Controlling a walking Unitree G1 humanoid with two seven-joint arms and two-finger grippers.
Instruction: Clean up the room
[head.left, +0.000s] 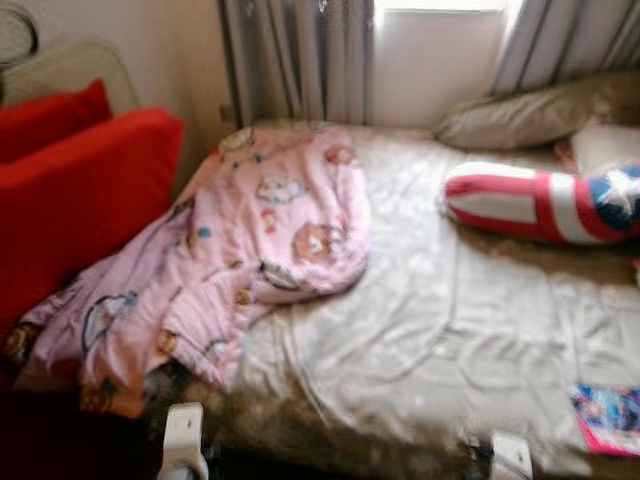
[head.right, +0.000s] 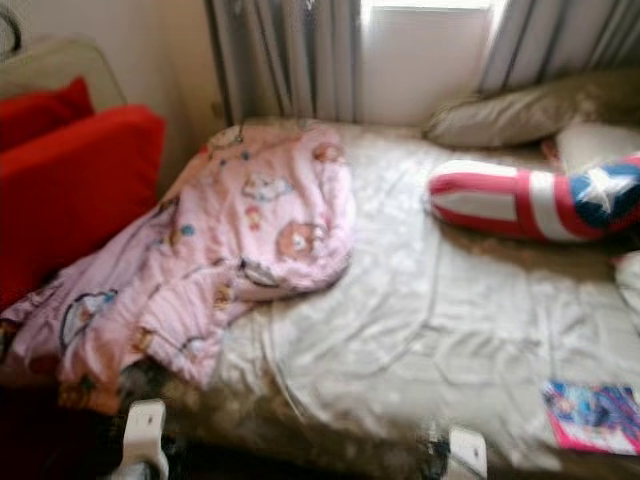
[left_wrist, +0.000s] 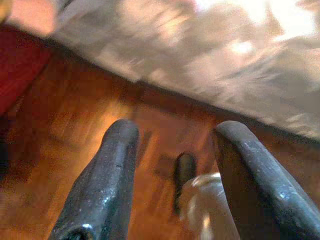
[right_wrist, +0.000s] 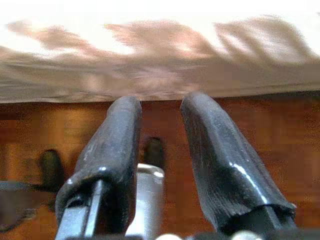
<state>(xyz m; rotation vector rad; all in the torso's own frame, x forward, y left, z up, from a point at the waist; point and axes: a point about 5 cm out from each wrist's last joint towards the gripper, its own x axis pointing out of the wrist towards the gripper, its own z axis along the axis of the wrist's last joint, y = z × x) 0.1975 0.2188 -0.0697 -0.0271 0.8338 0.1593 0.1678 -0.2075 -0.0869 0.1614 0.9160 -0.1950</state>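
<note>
Bed: our landmark, with a rumpled pale sheet, straight ahead of us.
Pink cartoon quilt: heaped on the bed's left side, one end spilling over the edge toward the red cushion.
Handling: we judge it soft, light and bulky; best pinched at a thick fold near the bed's edge.
Other clutter: striped star pillow at the bed's right; a colourful booklet on its near right corner.
Left gripper: low beside the bed, above wooden floor, fingers spread, empty.
Right gripper: likewise low, fingers parted, empty.
</note>
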